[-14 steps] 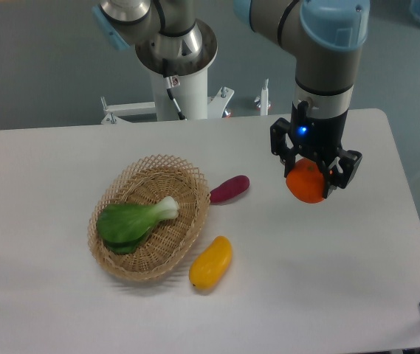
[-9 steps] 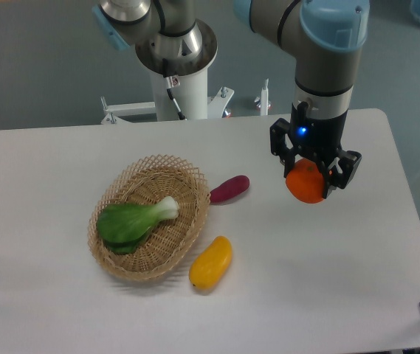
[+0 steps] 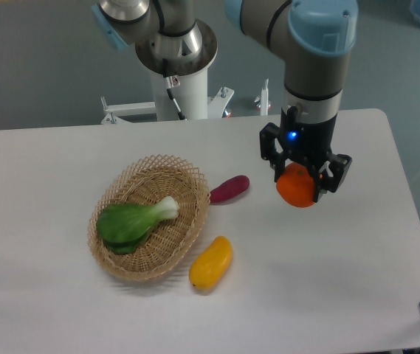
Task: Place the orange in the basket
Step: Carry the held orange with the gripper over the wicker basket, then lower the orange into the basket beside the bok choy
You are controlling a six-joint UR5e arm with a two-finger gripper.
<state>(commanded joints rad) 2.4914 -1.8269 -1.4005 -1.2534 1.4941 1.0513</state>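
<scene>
The orange is round and bright orange, held between the fingers of my gripper, lifted above the white table right of centre. The gripper is shut on it. The basket is a shallow oval wicker one at the left-centre of the table, well to the left of the gripper. A green leafy vegetable lies inside it.
A purple oblong vegetable lies just right of the basket's rim, between basket and gripper. A yellow oval fruit lies by the basket's front right. The robot's base column stands behind the table.
My gripper has moved a little to the left with the orange in it, toward the basket. Nothing else has moved.
</scene>
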